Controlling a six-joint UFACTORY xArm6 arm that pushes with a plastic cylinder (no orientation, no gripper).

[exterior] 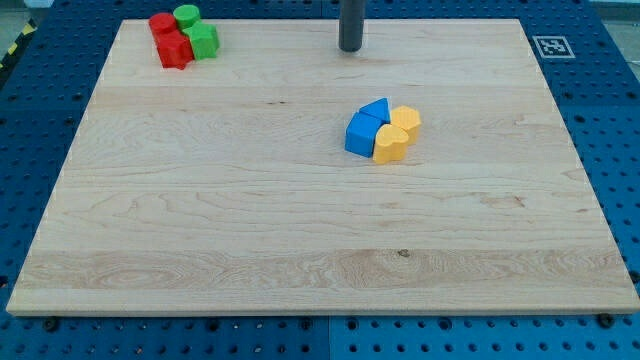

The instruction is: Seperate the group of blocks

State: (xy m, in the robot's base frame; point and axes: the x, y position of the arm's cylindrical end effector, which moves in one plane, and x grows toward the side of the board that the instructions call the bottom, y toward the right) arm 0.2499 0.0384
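My tip (350,48) is at the view's top centre of the wooden board (300,230), touching no block. Below and right of it is a tight cluster: a blue triangular block (377,109), a blue cube-like block (360,135), a yellow block (406,120) and a second yellow block (390,144), all touching. At the view's top left is another cluster: a red round block (162,24), a red block (175,49), a green round block (187,15) and a green block (203,41), also touching.
The board lies on a blue pegboard table (40,120). A black-and-white marker tag (552,46) sits by the board's top right corner.
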